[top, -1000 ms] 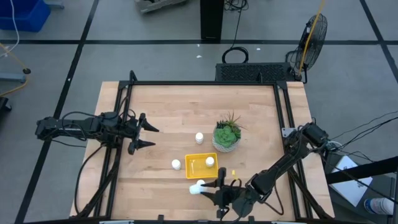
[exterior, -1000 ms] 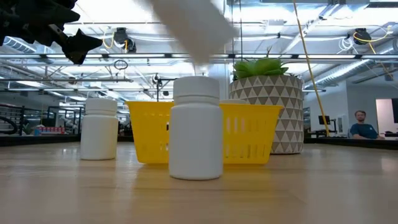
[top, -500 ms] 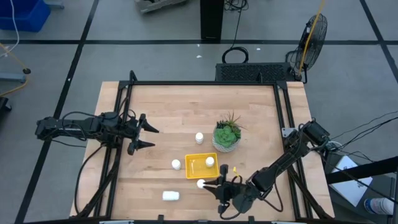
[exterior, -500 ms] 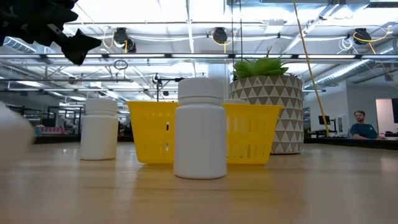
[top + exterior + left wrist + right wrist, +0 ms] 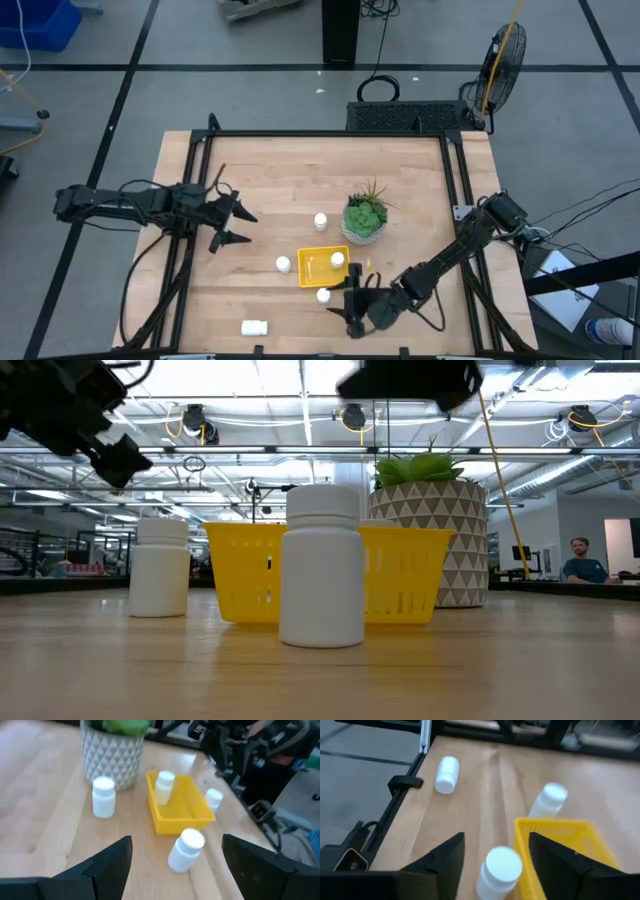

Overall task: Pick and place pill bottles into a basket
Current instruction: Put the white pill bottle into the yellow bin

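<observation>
In the high view's lower centre, the right tool (image 5: 352, 306) hangs spread and empty just right of an upright pill bottle (image 5: 323, 295) touching the basket (image 5: 318, 267), which holds one bottle (image 5: 338, 259). Next, I judge: close on it. The left tool (image 5: 236, 227), spread, waits mid-left.

The wooden table (image 5: 280, 190) carries the yellow basket (image 5: 322, 266) near its front middle, with the potted plant (image 5: 364, 220) just behind it on the right. Three pill bottles stand directly on the boards: one (image 5: 320, 221) beside the pot, one (image 5: 283, 264) left of the basket, one (image 5: 323, 296) at its front edge. A fourth (image 5: 254, 327) lies on its side (near the front edge).
</observation>
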{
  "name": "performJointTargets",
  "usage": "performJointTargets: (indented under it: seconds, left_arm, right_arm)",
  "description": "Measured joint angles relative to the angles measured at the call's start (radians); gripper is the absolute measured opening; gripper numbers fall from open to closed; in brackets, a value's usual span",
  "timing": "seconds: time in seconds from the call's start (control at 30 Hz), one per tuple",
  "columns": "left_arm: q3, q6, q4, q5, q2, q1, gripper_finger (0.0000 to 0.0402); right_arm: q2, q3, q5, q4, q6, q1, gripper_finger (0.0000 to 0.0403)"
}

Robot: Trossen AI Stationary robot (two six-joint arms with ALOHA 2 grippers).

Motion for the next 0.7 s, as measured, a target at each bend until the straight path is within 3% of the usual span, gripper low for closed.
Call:
performJointTargets:
  seconds: [0.13, 0.23, 0.7]
  left_arm:
    - [0.000, 0.001, 0.061, 0.001, 0.056, -0.001, 0.0310]
    - [0.000, 0.014, 0.109, 0.002, 0.083, -0.008, 0.0310]
    - [0.000, 0.026, 0.173, 0.000, 0.105, -0.068, 0.0310]
  right_arm:
    - [0.035, -0.054, -0.056, 0.157, 0.006, -0.020, 0.0256]
    - [0.071, -0.062, -0.066, 0.243, -0.029, -0.007, 0.0260]
    - [0.143, -0.036, -0.072, 0.308, -0.116, 0.010, 0.0213]
